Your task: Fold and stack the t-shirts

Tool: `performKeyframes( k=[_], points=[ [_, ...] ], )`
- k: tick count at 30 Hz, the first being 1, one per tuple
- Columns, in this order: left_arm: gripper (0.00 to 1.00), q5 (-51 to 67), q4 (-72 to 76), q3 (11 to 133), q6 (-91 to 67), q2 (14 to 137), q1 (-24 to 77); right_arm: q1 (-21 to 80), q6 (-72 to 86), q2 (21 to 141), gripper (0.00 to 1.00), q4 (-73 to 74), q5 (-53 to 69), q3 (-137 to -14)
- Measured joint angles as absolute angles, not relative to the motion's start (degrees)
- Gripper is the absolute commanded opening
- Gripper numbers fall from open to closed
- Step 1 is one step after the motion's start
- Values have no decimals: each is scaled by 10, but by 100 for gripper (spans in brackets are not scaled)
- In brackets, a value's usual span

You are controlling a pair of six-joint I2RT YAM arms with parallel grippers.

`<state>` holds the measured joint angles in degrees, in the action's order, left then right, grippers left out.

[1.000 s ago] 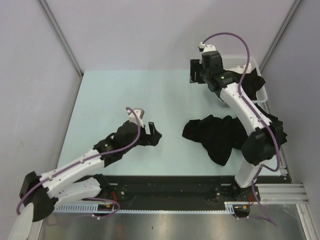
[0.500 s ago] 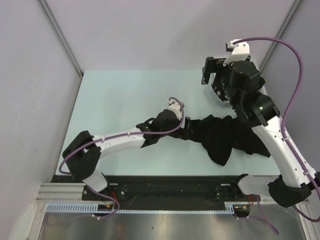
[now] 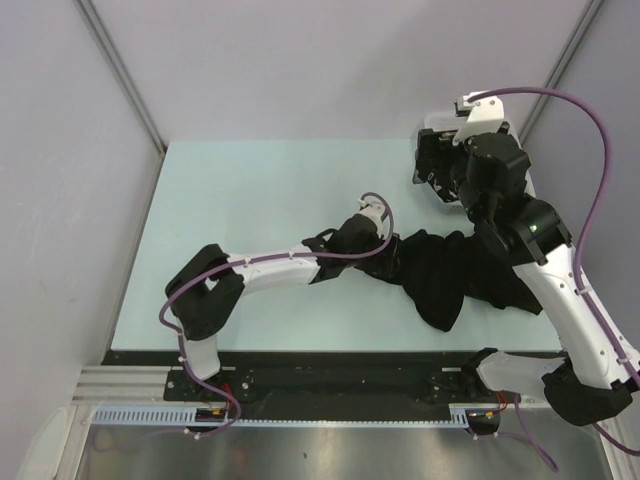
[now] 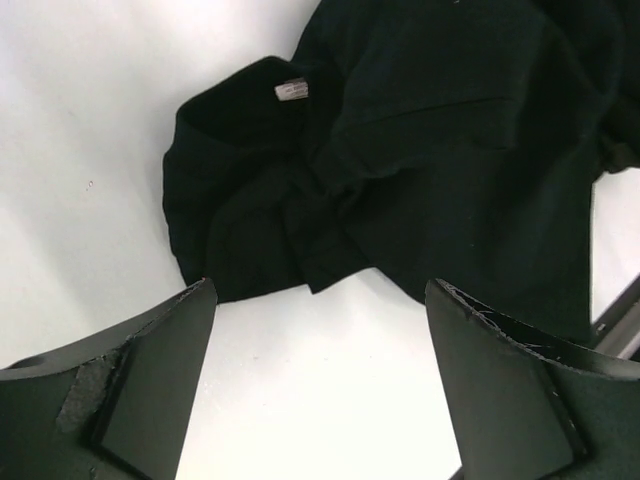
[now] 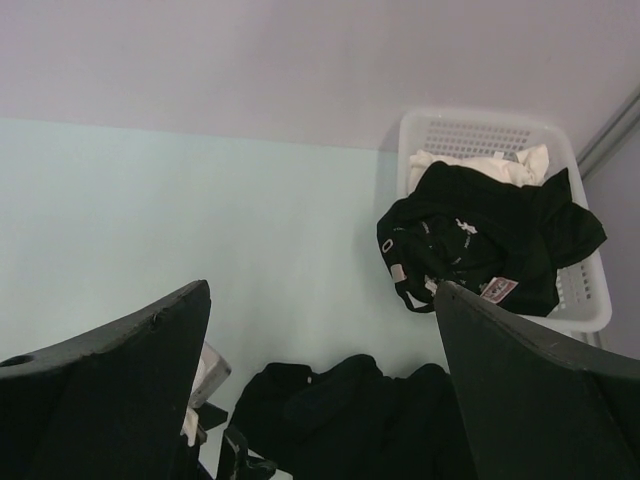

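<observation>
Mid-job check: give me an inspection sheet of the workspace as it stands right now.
Surface: pale green table, no spills seen.
Job's things: black t-shirt crumpled, unfolded, right of centre; neck label showing.
Clutter: white basket in the far right corner, black garment and white cloth inside.
Grippers: left gripper low at the shirt's edge, jaws open, empty; right gripper raised, jaws open, empty.
Cables: purple cable loops off each arm.
Surroundings: grey walls.

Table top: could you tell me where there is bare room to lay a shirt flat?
The far-left table, between the left wall and the left arm, is bare. Crowded: the right side, with the crumpled t-shirt and the basket.
</observation>
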<state>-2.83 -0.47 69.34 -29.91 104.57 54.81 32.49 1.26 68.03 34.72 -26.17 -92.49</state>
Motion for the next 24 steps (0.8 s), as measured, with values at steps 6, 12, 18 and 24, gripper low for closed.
performKeyframes(
  k=[6, 12, 18, 24],
  points=[
    [88, -46, -35, 728, -299, 1079, 548, 326, 8, 656, 100, 348, -267, -921],
    [87, -87, -79, 750, -304, 1094, 548, 328, -1, 653, 100, 349, -270, -897],
    [84, -111, -115, 759, -311, 1099, 548, 328, -3, 653, 100, 349, -275, -889],
    [79, -113, -128, 760, -318, 1113, 548, 329, -3, 643, 100, 349, -279, -880]
  ],
)
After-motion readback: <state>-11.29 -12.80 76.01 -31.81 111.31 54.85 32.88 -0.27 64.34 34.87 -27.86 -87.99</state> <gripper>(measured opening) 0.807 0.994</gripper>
